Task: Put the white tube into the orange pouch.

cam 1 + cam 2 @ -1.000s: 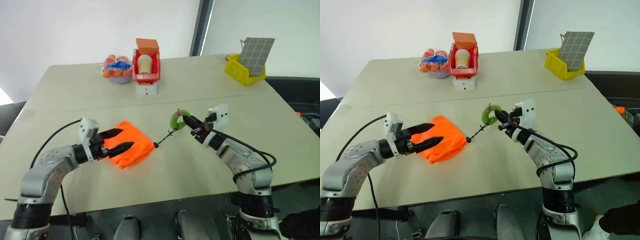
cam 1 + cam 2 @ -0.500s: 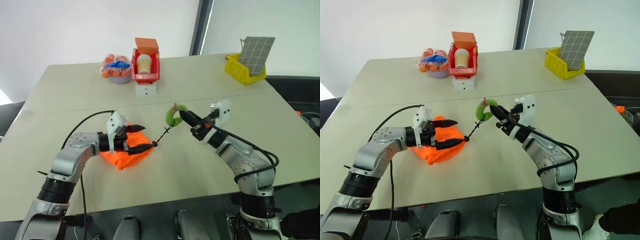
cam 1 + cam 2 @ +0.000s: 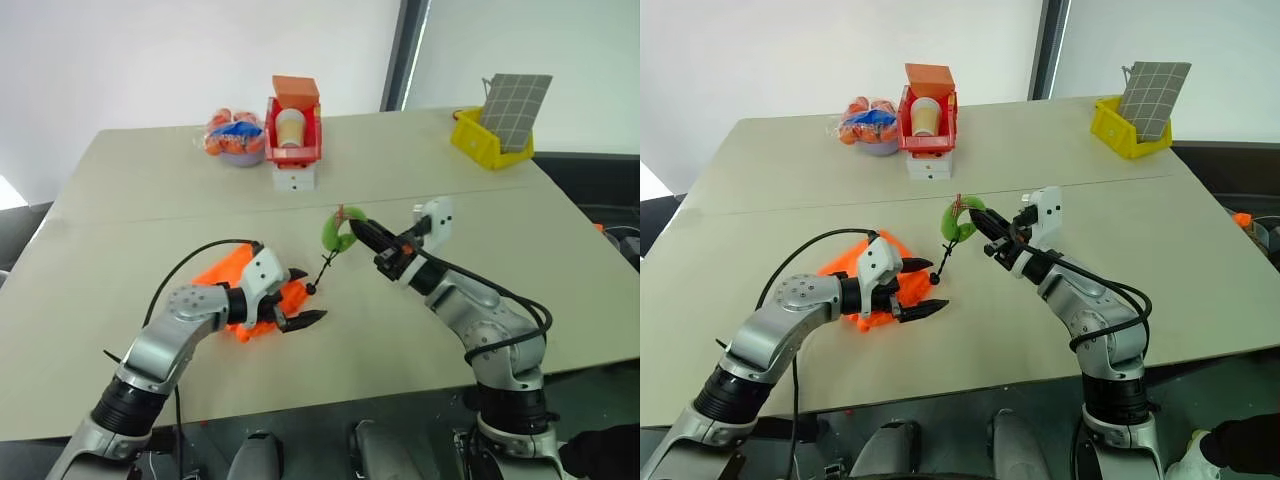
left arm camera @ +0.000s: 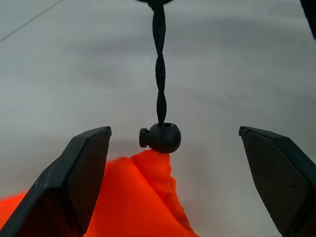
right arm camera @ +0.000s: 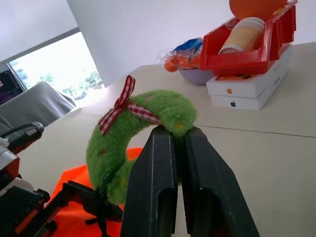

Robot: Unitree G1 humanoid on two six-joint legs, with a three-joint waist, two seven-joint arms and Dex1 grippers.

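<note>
In the left eye view, the orange pouch (image 3: 240, 298) lies crumpled on the beige table (image 3: 420, 170), near the front edge and left of centre. The left gripper (image 3: 297, 297) reaches over the pouch's right side with its two black fingers spread wide, holding nothing. A black cord (image 3: 327, 264) runs up and to the right from the pouch to a green fuzzy ring (image 3: 336, 231), which the right gripper (image 3: 364, 232) pinches, jaws closed on it, lifted above the table. At the far side stand a red bin (image 3: 293, 140) with a paper cup (image 3: 290, 127), a bag of orange fruit (image 3: 233, 137) to its left, and a yellow bin (image 3: 487, 139) at far right. In the left wrist view, the left gripper's fingers (image 4: 81, 170) stand far apart on either side of the cord's black toggle (image 4: 161, 138), not touching it; the toggle sits at the tip of the orange fabric. In the right wrist view, the right gripper's fingers (image 5: 158, 180) are pressed together on the green ring, which wears a red checked bow (image 5: 124, 102). The white tube cannot be made out in any view.
</note>
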